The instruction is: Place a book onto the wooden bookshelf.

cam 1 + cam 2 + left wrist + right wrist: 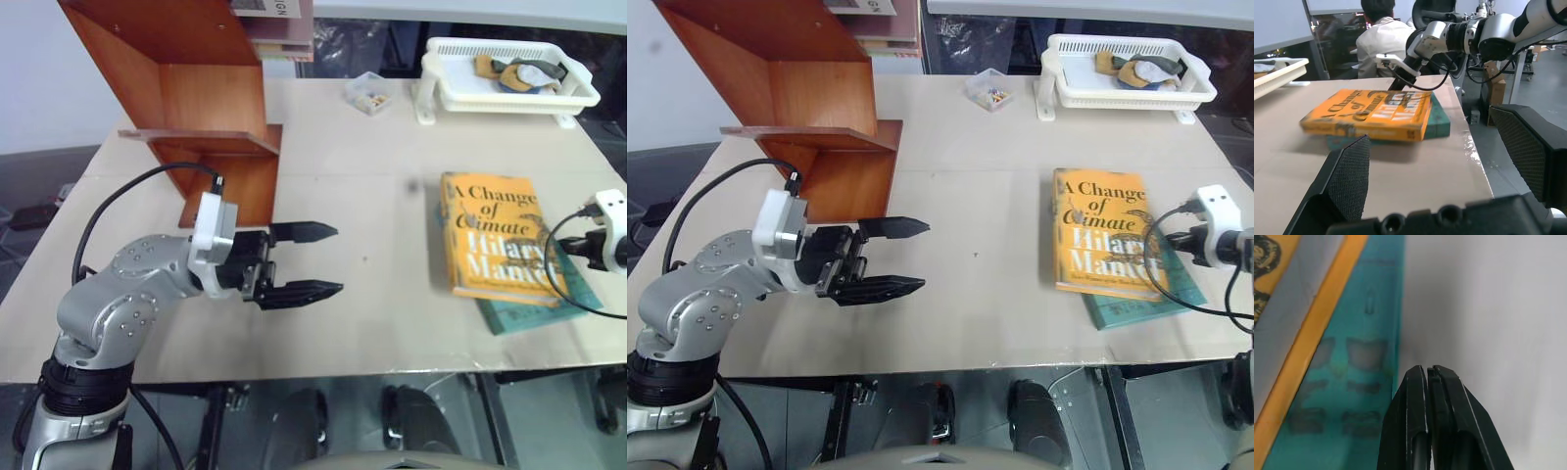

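The book (497, 236) lies flat on the tabletop (362, 294), cover up, so its big white words can be read. It rests on top of a teal book (549, 305). The teal book pokes out from under the book on the near side and on the side by the tabletop edge. That makes the book sit a little higher than the tabletop, which may help a tool get under its edge.

The right tool (1428, 374) is just beside the book, at the outer edge of the teal book. Its two black fingers are pressed tight together, with nothing between them. It points down at the spot where the teal book meets the bare tabletop. With its fingers pressed together it looks ready to poke or slide in, not to grab. I think it will have to spread its fingers before it can take the book.

The left tool (299, 260) hangs over the tabletop, well apart from the book, and points toward it. Its fingers are spread wide and hold nothing. It looks like it is waiting to help.

The wooden bookshelf (211, 108) stands far from the book, past the left tool, with open spaces. The book is not yet on it. A white basket (509, 88) sits beyond the book, at the far side.
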Robot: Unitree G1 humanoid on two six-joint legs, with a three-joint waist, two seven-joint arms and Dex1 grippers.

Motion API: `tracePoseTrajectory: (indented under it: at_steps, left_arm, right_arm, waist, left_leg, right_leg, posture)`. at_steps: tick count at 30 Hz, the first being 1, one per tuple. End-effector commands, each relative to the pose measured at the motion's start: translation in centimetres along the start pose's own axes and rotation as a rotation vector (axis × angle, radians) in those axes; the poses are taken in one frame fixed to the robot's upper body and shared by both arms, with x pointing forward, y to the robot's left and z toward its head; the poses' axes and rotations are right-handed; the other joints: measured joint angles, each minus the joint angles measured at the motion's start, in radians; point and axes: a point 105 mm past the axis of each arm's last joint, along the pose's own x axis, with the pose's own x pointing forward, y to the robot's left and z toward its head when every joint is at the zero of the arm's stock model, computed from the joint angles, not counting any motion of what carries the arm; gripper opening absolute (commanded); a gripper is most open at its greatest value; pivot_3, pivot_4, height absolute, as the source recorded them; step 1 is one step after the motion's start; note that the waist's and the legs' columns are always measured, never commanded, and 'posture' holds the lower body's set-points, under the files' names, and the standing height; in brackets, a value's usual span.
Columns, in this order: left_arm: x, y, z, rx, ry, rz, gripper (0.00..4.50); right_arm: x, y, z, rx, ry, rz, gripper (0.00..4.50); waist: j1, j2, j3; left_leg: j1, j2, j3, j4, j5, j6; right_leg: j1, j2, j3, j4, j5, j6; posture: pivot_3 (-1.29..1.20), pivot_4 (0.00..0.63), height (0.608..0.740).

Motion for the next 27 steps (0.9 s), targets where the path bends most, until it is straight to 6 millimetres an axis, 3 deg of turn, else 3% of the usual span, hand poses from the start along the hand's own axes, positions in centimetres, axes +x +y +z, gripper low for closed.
tracePoseTrajectory:
  at_steps: [1,7,11,14,16,21,27]
  left_arm:
    - [-0.6,-0.3,0.6,0.021,0.008,0.004,4.5]
    - [-0.8,-0.4,0.5,0.012,0.023,0.008,4.5]
    - [-0.9,-0.4,0.4,0.005,0.028,0.013,4.5]
    - [-1.1,-0.1,0.3,-0.004,0.026,0.036,4.5]
    - [-1.2,0.1,0.2,-0.012,0.024,0.051,4.5]
    - [-1.2,0.0,0.1,-0.028,0.01,0.046,4.5]
    - [-1.5,-0.2,0.2,-0.016,0.021,0.015,4.5]
  right_arm:
    - [0.2,1.4,2.3,-0.021,-0.073,0.039,0.18]
    - [1.0,2.9,3.2,-0.031,-0.121,0.077,0.18]
    - [0.9,2.1,3.1,-0.07,-0.129,0.007,0.18]
    - [-0.6,0.5,3.4,-0.109,-0.152,-0.088,0.18]
    - [-1.9,0.5,4.1,-0.105,-0.197,-0.096,0.18]
    - [-4.1,4.2,5.6,-0.165,-0.291,0.018,0.18]
    - [-3.1,6.3,4.3,-0.198,-0.265,0.018,0.18]
  waist:
    - [-0.001,0.0,0.0]
    - [0.002,0.0,0.0]
    - [0.003,0.0,0.0]
    - [0.005,0.0,0.0]
    - [0.006,0.001,0.0]
    - [0.0,0.001,0.0]
    - [0.003,0.001,0.0]
  left_leg:
    - [0.0,0.0,0.0,0.0,0.0,0.0]
    - [0.0,0.0,0.0,0.0,0.0,0.0]
    - [0.0,0.0,0.0,0.0,0.0,0.0]
    - [0.0,0.0,0.0,0.0,0.0,0.0]
    - [-0.001,-0.001,0.0,0.0,0.0,0.0]
    - [0.0,0.0,0.0,0.0,0.0,0.0]
    - [0.0,0.001,0.0,0.001,-0.001,0.002]
  right_leg:
    - [0.0,0.0,0.0,0.0,0.0,0.0]
    - [0.0,0.0,0.0,0.001,0.0,0.0]
    - [0.0,0.0,0.0,0.001,0.001,-0.001]
    - [0.0,0.0,0.0,0.001,0.001,-0.001]
    - [-0.001,-0.001,0.0,0.001,0.001,-0.001]
    - [-0.001,0.0,0.0,0.001,0.0,0.0]
    - [-0.001,0.0,0.0,0.003,-0.002,0.002]
  posture:
    - [0.0,0.15,0.74]
    - [0.0,0.15,0.74]
    - [0.0,0.15,0.74]
    - [0.0,0.15,0.74]
    - [0.0,0.15,0.74]
    - [0.0,0.15,0.74]
    - [0.0,0.15,0.74]
